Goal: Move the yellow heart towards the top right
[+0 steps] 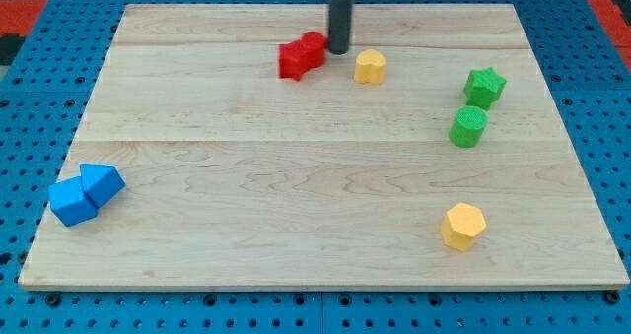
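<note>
The yellow heart lies near the view's top, right of centre, on the wooden board. My tip stands just left of the heart, a short gap away, and touches or nearly touches the right end of the red blocks. The dark rod comes down from the view's top edge.
A green star and a green cylinder stand at the right. A yellow hexagon lies at the lower right. Two blue blocks sit together at the lower left. The board rests on a blue pegboard.
</note>
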### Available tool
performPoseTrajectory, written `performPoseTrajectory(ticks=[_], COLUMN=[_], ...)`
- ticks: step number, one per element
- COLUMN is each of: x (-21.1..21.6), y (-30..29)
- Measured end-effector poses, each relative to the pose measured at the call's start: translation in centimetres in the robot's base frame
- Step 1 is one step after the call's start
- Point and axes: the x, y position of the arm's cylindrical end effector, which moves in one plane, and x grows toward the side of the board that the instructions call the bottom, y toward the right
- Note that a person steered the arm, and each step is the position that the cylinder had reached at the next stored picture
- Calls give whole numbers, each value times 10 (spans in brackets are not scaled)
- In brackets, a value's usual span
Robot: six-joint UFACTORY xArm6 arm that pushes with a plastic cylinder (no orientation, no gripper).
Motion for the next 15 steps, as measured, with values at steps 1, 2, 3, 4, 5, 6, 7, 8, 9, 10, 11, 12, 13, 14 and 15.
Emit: performPoseTrajectory(ticks=[1, 2, 3, 4, 5, 6, 7, 8, 9, 10, 11, 12, 13, 14, 15], x=[12, 50, 56, 54, 24, 15, 43, 51, 41, 20, -4, -17, -17, -28, -37], y=[-21, -7, 43, 96, 119, 86, 81, 53, 47, 66, 68, 29, 73, 110, 77])
